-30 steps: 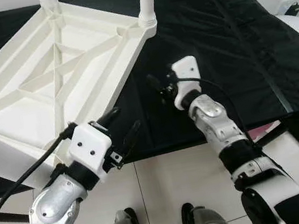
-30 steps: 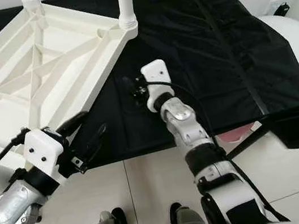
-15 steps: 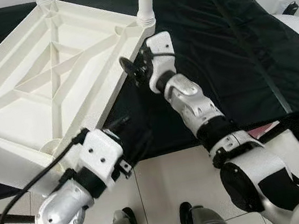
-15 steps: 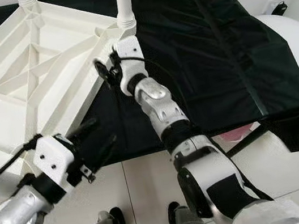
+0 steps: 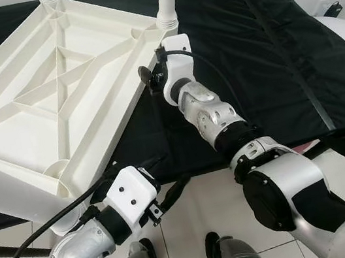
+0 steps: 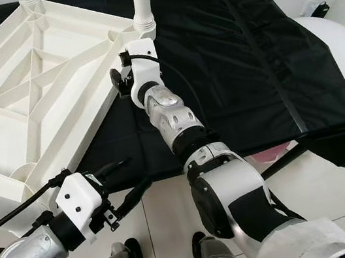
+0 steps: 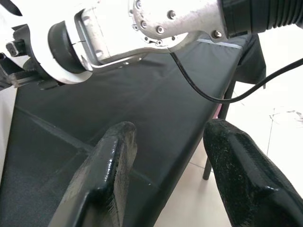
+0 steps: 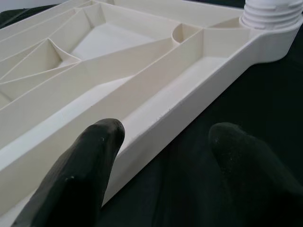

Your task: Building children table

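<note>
The white table top (image 5: 55, 102) is lying upside down, ribs upward, on the left part of the black cloth (image 5: 266, 54), with its near left corner overhanging the edge above the floor (image 5: 196, 231). Two legs are seen screwed in at the far corners, one at the far right (image 5: 167, 0) and one at the far left (image 5: 50, 0); another is fitted at the near corner, beside the left gripper. The right gripper (image 8: 161, 142) is held at the right rim of the top, just near of the right leg's socket, with its fingers (image 8: 90, 156) spread wide astride the rim edge and nothing held. The left gripper (image 7: 168, 170) is held low, off the near edge of the cloth and just beside the overhanging corner, its fingers (image 7: 106, 175) also spread wide and empty. The main risk is judged to be the overhang: if the rim is pushed or pulled by the right gripper before a firm hold is made, the top may be tipped or slid off the near edge. A shallow pinch on the smooth, thin rim may also slip. The cloth may be dragged along with the top, and the standing right leg may be knocked by the wrist.
</note>
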Robot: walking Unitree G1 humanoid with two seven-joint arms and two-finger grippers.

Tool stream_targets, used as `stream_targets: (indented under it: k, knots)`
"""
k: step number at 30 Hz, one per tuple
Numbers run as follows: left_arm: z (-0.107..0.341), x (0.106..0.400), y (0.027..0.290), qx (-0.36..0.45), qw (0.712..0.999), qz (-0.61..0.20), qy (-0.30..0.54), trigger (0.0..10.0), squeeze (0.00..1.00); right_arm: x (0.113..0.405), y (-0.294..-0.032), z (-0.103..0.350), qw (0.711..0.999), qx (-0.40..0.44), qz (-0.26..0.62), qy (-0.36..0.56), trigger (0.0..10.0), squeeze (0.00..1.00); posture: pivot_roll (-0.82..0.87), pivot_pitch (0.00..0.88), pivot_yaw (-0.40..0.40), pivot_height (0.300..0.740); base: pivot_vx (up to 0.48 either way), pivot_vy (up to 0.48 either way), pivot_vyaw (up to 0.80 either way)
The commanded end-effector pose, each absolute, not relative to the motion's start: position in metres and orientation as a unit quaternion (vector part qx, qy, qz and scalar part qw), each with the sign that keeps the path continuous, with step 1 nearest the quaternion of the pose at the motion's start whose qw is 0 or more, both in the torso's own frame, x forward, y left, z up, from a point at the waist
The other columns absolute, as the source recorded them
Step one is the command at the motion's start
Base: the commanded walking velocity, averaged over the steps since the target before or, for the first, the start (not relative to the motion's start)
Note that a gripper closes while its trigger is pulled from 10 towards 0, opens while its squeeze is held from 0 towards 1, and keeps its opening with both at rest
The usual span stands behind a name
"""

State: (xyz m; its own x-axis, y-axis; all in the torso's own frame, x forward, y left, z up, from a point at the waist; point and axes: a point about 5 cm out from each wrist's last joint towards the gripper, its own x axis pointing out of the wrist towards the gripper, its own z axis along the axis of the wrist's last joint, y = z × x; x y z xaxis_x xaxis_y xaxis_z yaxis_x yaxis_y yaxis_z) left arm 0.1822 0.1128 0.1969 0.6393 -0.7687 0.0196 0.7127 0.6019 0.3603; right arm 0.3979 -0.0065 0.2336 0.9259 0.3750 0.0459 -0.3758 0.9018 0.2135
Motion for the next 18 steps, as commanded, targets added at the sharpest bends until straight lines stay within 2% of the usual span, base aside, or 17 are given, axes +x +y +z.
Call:
stream_targets:
  k: [1, 4, 6, 12, 17, 18]
  knots:
    - [0.198, 0.176, 0.11, 0.163, 0.887, -0.424, -0.087, 10.0, 0.0, 0.395, 0.003, 0.228, 0.97, 0.132, 0.2, 0.029, 10.0, 0.0, 0.1, 0.263, -0.093, 0.74, 0.0, 0.0, 0.0]
    - [0.198, 0.176, 0.11, 0.163, 0.887, -0.423, -0.088, 10.0, 0.0, 0.394, 0.007, 0.227, 0.968, 0.141, 0.206, 0.037, 10.0, 0.0, 0.1, 0.263, -0.093, 0.74, 0.0, 0.0, 0.0]
    - [0.199, 0.174, 0.109, 0.164, 0.888, -0.42, -0.09, 10.0, 0.0, 0.389, 0.02, 0.224, 0.96, 0.167, 0.217, 0.063, 10.0, 0.0, 0.11, 0.26, -0.101, 0.74, 0.0, 0.0, 0.0]
    - [0.199, 0.173, 0.108, 0.163, 0.888, -0.42, -0.093, 10.0, 0.0, 0.383, 0.036, 0.22, 0.956, 0.172, 0.22, 0.089, 10.0, 0.0, 0.12, 0.256, -0.109, 0.74, 0.0, 0.0, 0.0]
    - [0.2, 0.173, 0.108, 0.164, 0.888, -0.42, -0.094, 10.0, 0.0, 0.382, 0.038, 0.22, 0.958, 0.169, 0.211, 0.096, 9.8, 0.0, 0.12, 0.255, -0.11, 0.74, 0.0, 0.0, 0.0]
    - [0.2, 0.173, 0.107, 0.164, 0.888, -0.419, -0.095, 10.0, 0.0, 0.382, 0.038, 0.22, 0.96, 0.165, 0.205, 0.096, 6.2, 0.0, 0.12, 0.253, -0.111, 0.74, 0.0, 0.0, 0.0]
